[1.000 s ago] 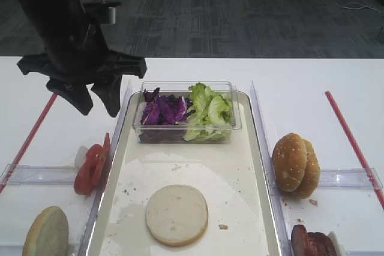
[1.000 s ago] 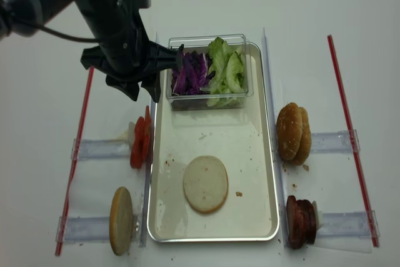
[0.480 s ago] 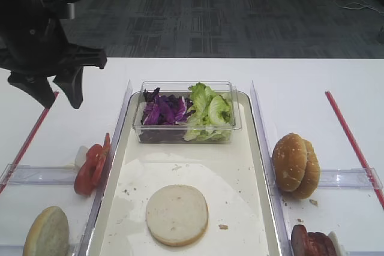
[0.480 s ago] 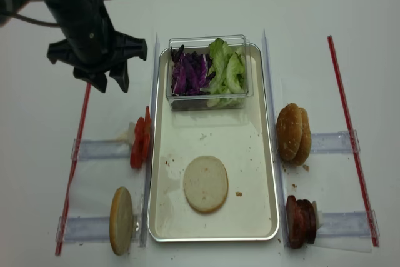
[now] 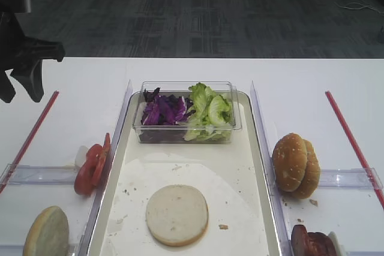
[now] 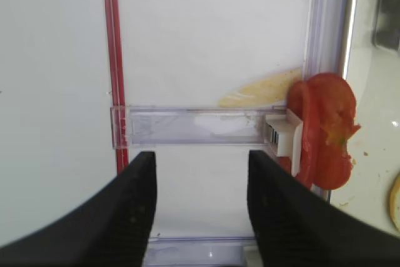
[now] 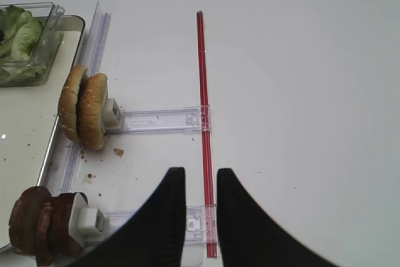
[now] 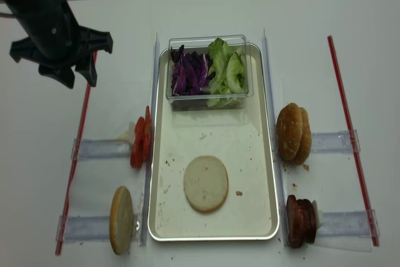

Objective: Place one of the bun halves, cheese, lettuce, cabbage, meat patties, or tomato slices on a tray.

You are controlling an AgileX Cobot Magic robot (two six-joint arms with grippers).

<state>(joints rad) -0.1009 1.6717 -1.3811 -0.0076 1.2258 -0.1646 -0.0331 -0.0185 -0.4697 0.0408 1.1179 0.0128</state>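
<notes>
Flat bun half [image 8: 205, 183] already sitting cut face up near the front middle of the tray [image 8: 265, 154], so probably the base layer. Tomato slices [image 8: 140, 143] stood on edge in a clear holder [image 8: 100, 149] just left of the tray, easy to pinch that way. Left gripper [image 8: 74, 75] hanging over bare table beyond them, jaws spread, nothing in them. Right gripper [image 7: 200, 198] parked high, jaws a narrow gap apart, empty. Lettuce [image 8: 226, 70] and cabbage [image 8: 189, 73] boxed at the tray's far end.
</notes>
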